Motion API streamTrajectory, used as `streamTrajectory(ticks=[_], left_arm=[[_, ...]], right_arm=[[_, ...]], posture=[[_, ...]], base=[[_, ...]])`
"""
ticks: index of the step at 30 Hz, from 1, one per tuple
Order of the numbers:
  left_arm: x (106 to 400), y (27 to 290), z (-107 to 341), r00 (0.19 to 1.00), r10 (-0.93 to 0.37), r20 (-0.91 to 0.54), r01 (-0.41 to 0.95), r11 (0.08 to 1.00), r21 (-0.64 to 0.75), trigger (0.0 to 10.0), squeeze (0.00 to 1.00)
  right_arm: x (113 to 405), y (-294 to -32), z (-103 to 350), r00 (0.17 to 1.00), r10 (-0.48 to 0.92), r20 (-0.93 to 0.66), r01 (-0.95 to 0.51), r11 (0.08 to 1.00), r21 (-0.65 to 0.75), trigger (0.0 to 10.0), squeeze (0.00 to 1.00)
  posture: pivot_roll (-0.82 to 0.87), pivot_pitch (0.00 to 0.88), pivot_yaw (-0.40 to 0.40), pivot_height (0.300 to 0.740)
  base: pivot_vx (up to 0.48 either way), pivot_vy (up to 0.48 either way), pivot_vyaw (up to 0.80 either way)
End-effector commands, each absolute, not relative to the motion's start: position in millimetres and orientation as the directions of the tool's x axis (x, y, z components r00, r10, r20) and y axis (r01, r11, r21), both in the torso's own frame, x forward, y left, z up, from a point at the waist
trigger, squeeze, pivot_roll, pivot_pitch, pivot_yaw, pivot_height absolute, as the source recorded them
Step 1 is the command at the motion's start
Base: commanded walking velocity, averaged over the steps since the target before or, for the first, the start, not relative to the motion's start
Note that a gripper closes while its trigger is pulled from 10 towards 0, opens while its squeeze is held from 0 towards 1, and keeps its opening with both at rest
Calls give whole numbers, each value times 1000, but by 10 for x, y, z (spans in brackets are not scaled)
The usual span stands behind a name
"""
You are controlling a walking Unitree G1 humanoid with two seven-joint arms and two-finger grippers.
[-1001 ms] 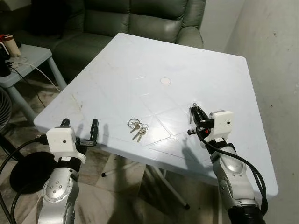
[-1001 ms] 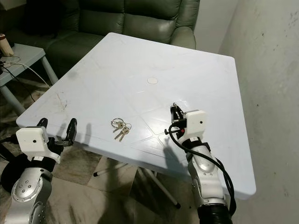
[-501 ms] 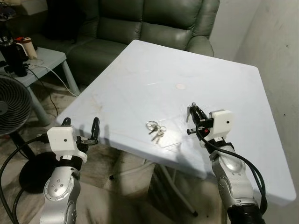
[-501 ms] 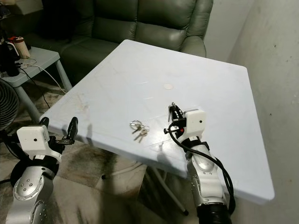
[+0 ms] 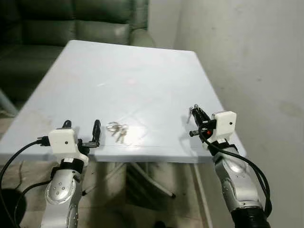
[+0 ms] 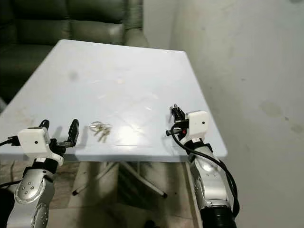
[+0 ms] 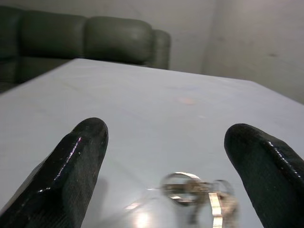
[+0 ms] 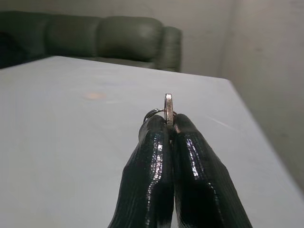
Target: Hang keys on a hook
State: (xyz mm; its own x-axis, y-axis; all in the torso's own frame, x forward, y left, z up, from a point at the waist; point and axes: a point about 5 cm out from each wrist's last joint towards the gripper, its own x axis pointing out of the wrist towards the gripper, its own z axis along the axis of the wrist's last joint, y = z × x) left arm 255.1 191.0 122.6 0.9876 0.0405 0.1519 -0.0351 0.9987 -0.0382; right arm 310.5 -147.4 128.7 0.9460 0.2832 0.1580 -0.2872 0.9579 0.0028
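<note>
A bunch of keys (image 5: 117,129) on rings lies on the white table (image 5: 123,71) near its front edge, and also shows in the left wrist view (image 7: 199,190). My left gripper (image 5: 81,128) is open at the table's front edge, just left of the bunch, with the keys ahead between its fingers (image 7: 80,147). My right gripper (image 5: 194,114) hovers over the table's right front corner. It is shut on a small metal key ring (image 8: 168,107) held upright at its fingertips, with a bit of metal hanging below (image 5: 190,114).
A grey-green sofa (image 5: 71,23) stands behind the table. A pale plaster wall (image 5: 256,71) runs close along the table's right side. Folding table legs (image 5: 147,178) cross underneath, above a tiled floor.
The camera has swung to the right: the side table, fan and much of the sofa have left the picture, and the wall takes up more of it. Both grippers keep their poses.
</note>
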Motion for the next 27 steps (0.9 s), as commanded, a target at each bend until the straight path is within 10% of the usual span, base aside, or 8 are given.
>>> streamTrajectory(ticks=[1, 27], left_arm=[[2556, 1906, 1212, 988, 48, 145, -43, 998, -38, 10000, 0], [2577, 1889, 1198, 987, 68, 148, -57, 995, -76, 10000, 0]], right_arm=[[3118, -1494, 1311, 946, 281, 161, -285, 959, 1, 10000, 0], [3134, -1502, 1338, 938, 297, 180, -304, 953, 11, 10000, 0]], posture=[[13, 74, -64, 740], [11, 49, -80, 740]], base=[[0, 0, -744], [0, 0, -76]])
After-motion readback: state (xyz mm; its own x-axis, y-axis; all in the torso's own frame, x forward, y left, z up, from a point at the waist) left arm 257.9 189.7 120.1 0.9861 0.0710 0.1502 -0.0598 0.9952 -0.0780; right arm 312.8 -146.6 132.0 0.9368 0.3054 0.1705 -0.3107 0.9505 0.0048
